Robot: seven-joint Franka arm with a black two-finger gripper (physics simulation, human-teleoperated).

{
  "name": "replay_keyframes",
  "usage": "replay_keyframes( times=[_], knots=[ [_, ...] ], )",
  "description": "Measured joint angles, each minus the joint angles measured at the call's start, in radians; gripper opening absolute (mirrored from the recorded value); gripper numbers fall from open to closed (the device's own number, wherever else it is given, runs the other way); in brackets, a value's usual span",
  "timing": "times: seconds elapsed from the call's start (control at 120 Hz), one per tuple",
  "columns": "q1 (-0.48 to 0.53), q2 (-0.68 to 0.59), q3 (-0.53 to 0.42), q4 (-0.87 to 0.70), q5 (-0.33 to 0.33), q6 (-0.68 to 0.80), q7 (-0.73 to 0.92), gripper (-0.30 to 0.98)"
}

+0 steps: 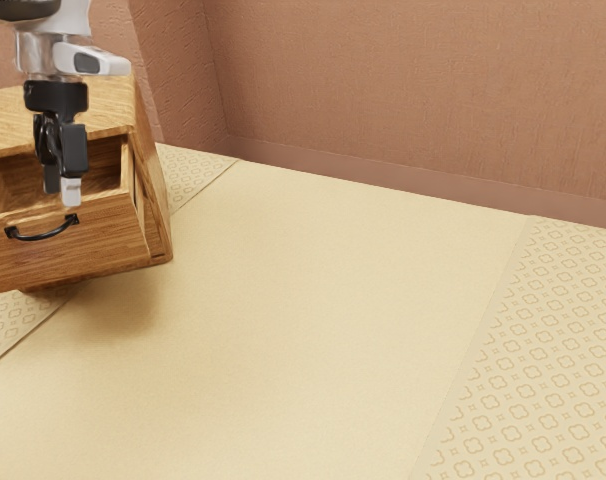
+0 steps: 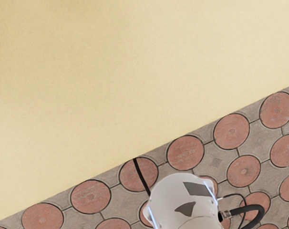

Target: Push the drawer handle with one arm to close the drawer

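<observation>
We are looking at a drawer (image 1: pixel 103 238) standing open from its wooden cabinet (image 1: pixel 155 190), with its curved black handle (image 1: pixel 43 237) sitting on the front. Our claw (image 1: pixel 61 190) is hanging near the front's upper edge in the exterior view; we are not managing to tell whether it is together or apart, or on which side of that edge it is lying.

For the push, we are wanting to be clear in front of the drawer, level with the handle, before pressing. If we are lowering from inside the rim, we are risking catching the front and dragging it outward. Once touching, we are best pushing straight toward the cabinet, slowly, keeping near the handle's middle so the drawer isn't twisting.

Bare desk (image 1: pixel 283 300) is stretching toward the exterior view's right, leaving us room for backing off. In the wrist view, the desk's edge is bordering a tiled floor (image 2: pixel 232 131) beside a white machine body (image 2: pixel 175 195).
</observation>
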Motion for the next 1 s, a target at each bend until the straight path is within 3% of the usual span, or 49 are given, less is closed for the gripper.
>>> replay_keyframes(
  times=[0.15,0.217,0.35,0.408,0.55,0.608,0.675,0.75,0.892,1.0],
  knots=[
    [0.0,-0.001,0.001,-0.003,0.0,0.125,0.142,0.69],
    [-0.007,-0.018,-0.008,0.159,-0.006,0.137,0.208,0.68],
    [0.003,-0.231,-0.046,0.278,0.013,-0.036,0.147,0.69],
    [0.1,-0.321,-0.058,0.216,0.012,-0.132,0.054,0.69],
    [0.507,-0.594,-0.167,-0.144,-0.025,-0.237,-0.217,0.69],
    [0.575,-0.662,-0.242,-0.33,-0.053,-0.196,-0.313,0.68],
    [0.605,-0.731,-0.327,-0.435,-0.058,-0.156,-0.41,0.69],
    [0.616,-0.742,-0.351,-0.504,-0.062,-0.124,-0.498,0.67],
    [0.601,-0.547,-0.361,-0.532,-0.109,-0.067,-0.662,0.28],
    [0.615,-0.413,-0.368,-0.509,-0.174,-0.008,-0.787,0.1]
  ],
)
